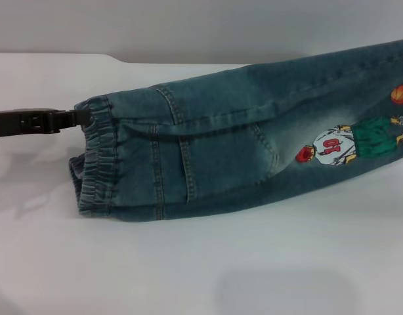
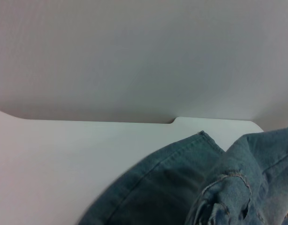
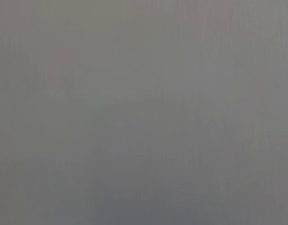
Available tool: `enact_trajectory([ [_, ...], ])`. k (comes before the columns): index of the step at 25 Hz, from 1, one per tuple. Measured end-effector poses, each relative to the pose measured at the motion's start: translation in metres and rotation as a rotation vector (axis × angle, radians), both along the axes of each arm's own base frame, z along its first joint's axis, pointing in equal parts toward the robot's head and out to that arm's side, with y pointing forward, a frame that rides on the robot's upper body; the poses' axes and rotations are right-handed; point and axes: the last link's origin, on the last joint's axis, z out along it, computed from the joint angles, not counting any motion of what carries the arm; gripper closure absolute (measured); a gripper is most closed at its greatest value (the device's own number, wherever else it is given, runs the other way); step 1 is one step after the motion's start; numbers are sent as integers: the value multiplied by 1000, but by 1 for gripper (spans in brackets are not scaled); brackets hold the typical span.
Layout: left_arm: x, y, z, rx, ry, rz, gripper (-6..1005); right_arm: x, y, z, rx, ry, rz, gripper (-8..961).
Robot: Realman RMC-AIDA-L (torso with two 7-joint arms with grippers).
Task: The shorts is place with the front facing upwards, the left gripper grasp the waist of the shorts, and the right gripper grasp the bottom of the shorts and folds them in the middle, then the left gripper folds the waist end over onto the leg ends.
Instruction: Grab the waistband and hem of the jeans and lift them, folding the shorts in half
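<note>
One pair of shorts [image 1: 241,141] on the white surface [image 1: 188,262], already folded lengthwise. One hand in view: left hand [image 1: 80,117] comes in level from the side, fingers closed on the waist [image 1: 96,157] at its upper corner, lifting that corner. Shorts run away from the hand; leg ends cut off past the frame edge. Embroidered figure [image 1: 339,146] at the far end from the hand. Right hand not visible; right wrist view is blank grey.
</note>
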Motion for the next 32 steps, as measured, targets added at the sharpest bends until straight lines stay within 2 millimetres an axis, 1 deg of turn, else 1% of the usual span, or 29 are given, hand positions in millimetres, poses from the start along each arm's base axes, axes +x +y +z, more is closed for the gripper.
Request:
enact_trajectory([
  [12,-1,0,0,9,-3,4,958,-4,23,3,25,-7,-55,913],
  [19,-1,1,-3,13,-24,-1,957,-8,38,-9,-1,-32,-88,912],
  [20,-1,2,-8,6,-27,-4,957,-9,40,-11,-6,-33,-93,912],
  [24,0,2,-11,1,-24,-7,957,-11,45,-19,-27,-35,-106,912],
  [32,2,4,-16,0,-11,-15,956,-13,51,-22,-29,-37,-116,911],
])
